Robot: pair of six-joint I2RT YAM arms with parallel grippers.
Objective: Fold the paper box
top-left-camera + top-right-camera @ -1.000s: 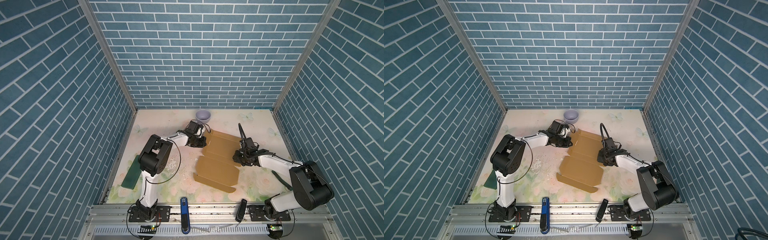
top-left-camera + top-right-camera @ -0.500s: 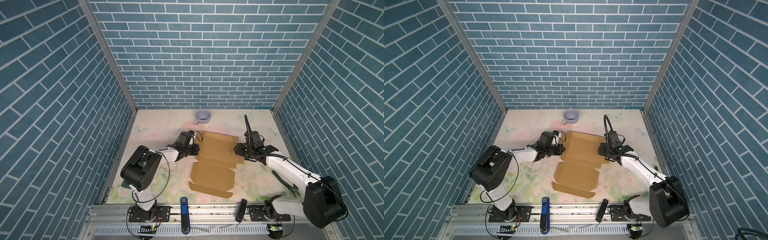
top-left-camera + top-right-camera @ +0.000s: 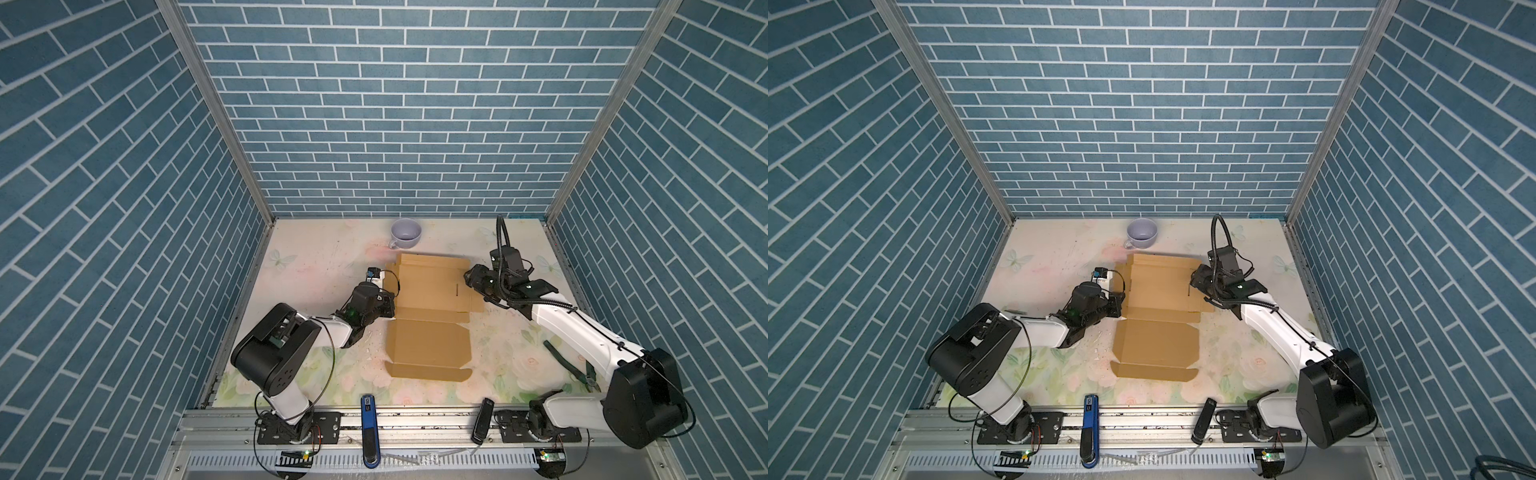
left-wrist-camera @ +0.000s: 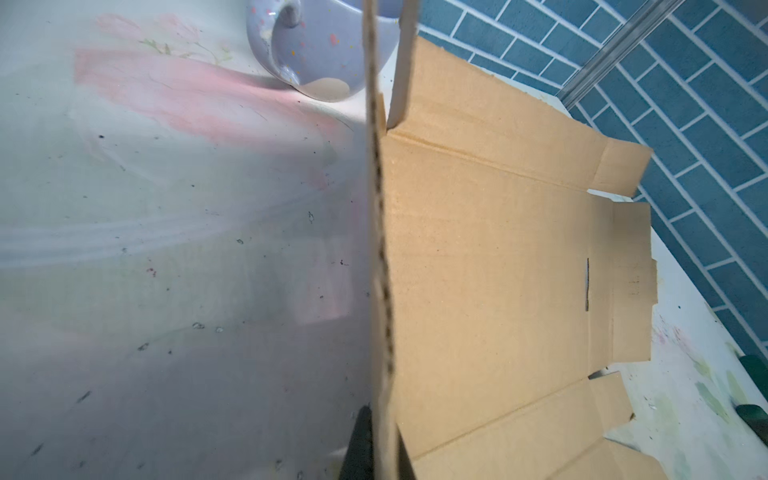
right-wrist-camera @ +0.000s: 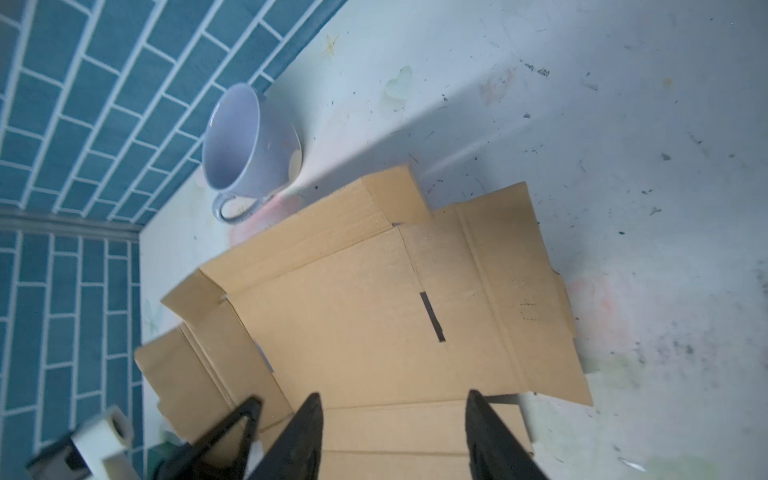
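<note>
The paper box (image 3: 432, 316) (image 3: 1158, 320) is a brown die-cut cardboard sheet lying mostly flat in the middle of the table, its flaps spread out. My left gripper (image 3: 388, 305) (image 3: 1119, 305) is at the sheet's left edge, shut on the left side flap. In the left wrist view that flap (image 4: 380, 249) stands edge-on and runs down between the dark fingers (image 4: 361, 444). My right gripper (image 3: 471, 280) (image 3: 1196, 280) hovers at the sheet's right edge. In the right wrist view it (image 5: 392, 419) is open over the cardboard (image 5: 374, 316), holding nothing.
A lavender cup (image 3: 406, 235) (image 3: 1142, 235) (image 5: 249, 145) stands just behind the sheet's far left corner. Green-handled pliers (image 3: 569, 365) lie beside the right arm. A blue tool (image 3: 368, 419) and a black one (image 3: 482, 419) rest on the front rail.
The sheet has swung from skewed to square with the table and slid slightly toward the back. The left arm turned with it. The right jaws have spread wider.
</note>
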